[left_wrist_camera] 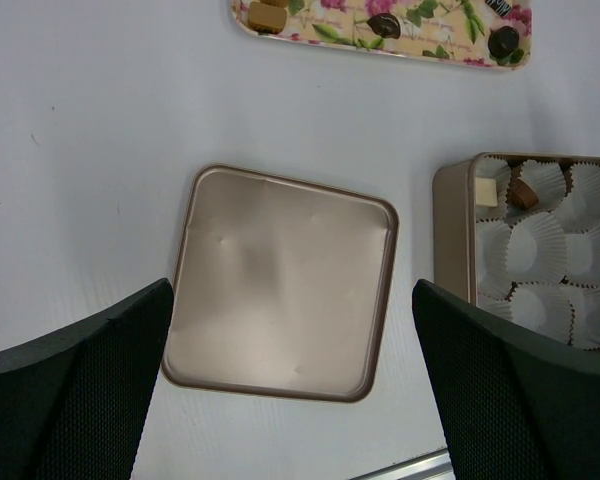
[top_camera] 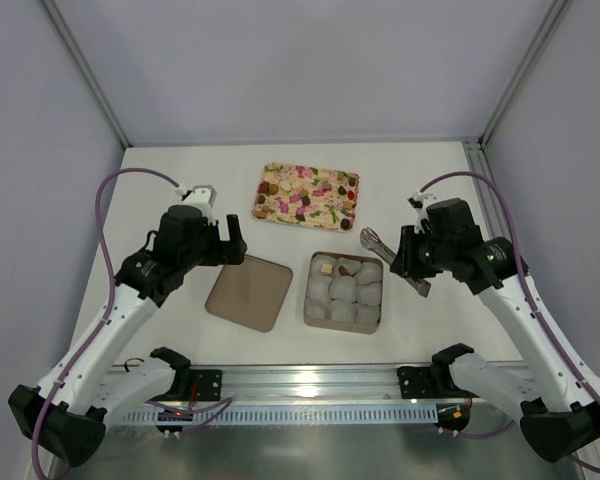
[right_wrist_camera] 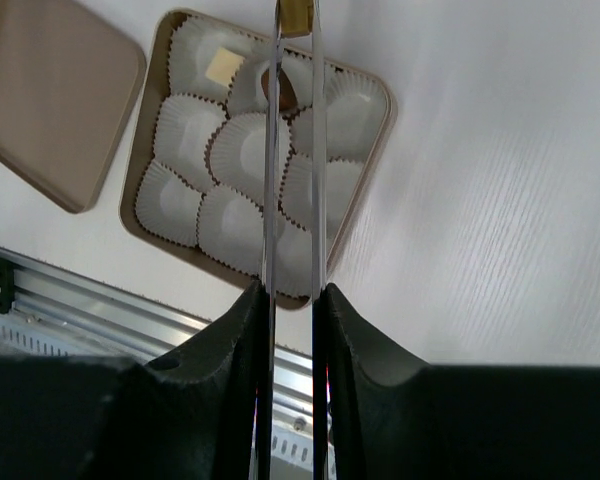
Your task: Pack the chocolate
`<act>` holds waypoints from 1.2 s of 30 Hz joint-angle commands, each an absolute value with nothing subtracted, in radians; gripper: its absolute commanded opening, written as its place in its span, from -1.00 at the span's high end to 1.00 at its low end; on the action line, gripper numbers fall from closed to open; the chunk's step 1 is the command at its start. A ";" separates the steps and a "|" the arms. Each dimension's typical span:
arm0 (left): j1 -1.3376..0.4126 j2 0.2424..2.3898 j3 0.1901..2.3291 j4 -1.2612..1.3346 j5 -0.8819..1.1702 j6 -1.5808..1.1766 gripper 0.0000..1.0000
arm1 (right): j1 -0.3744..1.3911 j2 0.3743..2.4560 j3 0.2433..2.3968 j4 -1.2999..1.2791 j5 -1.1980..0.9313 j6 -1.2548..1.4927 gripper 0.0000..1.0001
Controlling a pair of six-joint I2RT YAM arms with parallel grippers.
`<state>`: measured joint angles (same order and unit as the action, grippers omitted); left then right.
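- The gold tin [top_camera: 307, 295] sits on the bench [top_camera: 180, 190], right of centre and on the near side. It is packed with white paper cups [right_wrist_camera: 245, 150].
- I see two pieces in its far row, a pale square piece [right_wrist_camera: 220, 66] and a dark brown piece [right_wrist_camera: 288, 90] just right of it. The other cups look empty.
- The tin's lid [left_wrist_camera: 280, 280] lies flat just left of the tin, not touching it.
- The floral tray [top_camera: 310, 170] lies on the far side of both, with more chocolate [left_wrist_camera: 384, 24] loose on it.
- My right hand [right_wrist_camera: 292, 290] is clenched on metal tongs [top_camera: 372, 240], which reach out by the tin's far right corner. Their tips pinch a golden-tan piece [right_wrist_camera: 296, 15] just past the tin's far rim.
- My left hand [left_wrist_camera: 291, 290] is released, with its fingers spread wide, and it hovers over the lid. The nearest chocolate is to its right in the tin, and the tray's pieces lie farther off.
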<state>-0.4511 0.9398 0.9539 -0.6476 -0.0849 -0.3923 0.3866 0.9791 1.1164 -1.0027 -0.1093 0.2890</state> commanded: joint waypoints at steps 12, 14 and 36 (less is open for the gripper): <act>-0.448 0.942 0.988 -0.634 -0.080 -0.403 -0.99 | 0.388 0.877 0.951 -1.034 -0.138 0.321 0.45; -0.448 0.942 0.988 -0.634 -0.084 -0.402 -0.99 | 0.388 0.882 0.951 -1.034 -0.133 0.318 0.45; -0.448 0.942 0.988 -0.637 -0.089 -0.400 -0.99 | 0.403 0.897 0.957 -1.066 -0.106 0.321 0.28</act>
